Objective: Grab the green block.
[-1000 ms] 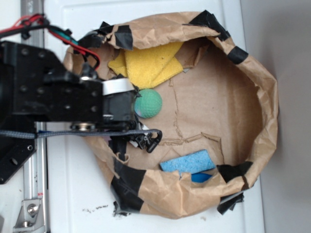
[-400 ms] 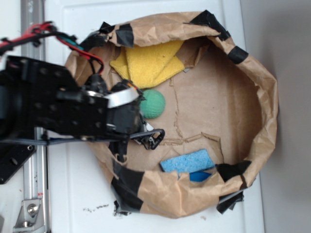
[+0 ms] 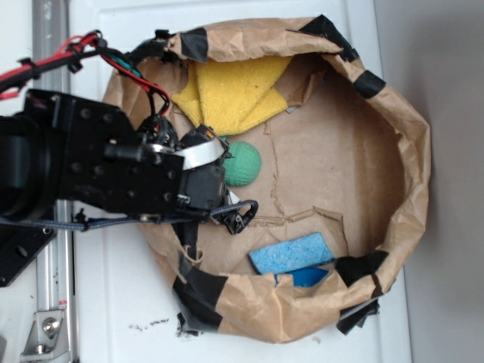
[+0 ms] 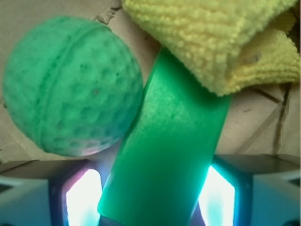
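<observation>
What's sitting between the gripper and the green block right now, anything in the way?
Nothing lies between them: in the wrist view the green block already runs between the gripper fingers. The green ball presses against its left side, and the yellow cloth overlaps its far end.

The block [image 4: 171, 155] between the gripper [image 4: 155, 200] fingers looks like smooth, slightly glossy plastic. Beside it, the ball [image 4: 70, 84] is matt and dimpled, with a seam round it. Past the block's far end lies a yellow cloth [image 4: 221, 37] of nubbly, fuzzy weave. Under all of them is a creased, matt brown paper bag [image 3: 393, 128], patched with black tape [image 3: 200, 291]. Off to one side, the blue sponge [image 3: 291, 253] looks porous.
</observation>
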`<action>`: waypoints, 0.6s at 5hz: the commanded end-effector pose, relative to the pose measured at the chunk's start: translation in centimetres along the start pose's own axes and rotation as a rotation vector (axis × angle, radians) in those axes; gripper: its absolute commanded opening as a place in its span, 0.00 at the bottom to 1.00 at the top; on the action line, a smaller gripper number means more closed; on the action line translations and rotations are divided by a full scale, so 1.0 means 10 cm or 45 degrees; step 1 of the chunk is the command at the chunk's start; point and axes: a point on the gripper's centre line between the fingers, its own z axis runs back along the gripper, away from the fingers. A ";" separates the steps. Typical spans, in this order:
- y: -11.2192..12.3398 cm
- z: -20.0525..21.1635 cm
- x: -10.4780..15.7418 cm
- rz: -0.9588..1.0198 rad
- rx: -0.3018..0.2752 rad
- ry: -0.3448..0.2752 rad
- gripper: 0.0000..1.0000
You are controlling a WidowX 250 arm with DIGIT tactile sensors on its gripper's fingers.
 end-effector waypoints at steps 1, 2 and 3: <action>0.04 0.06 -0.05 -0.210 0.018 0.052 0.00; -0.06 0.56 0.03 -0.520 -0.098 0.048 0.00; -0.03 1.04 0.17 -0.795 -0.127 -0.174 0.00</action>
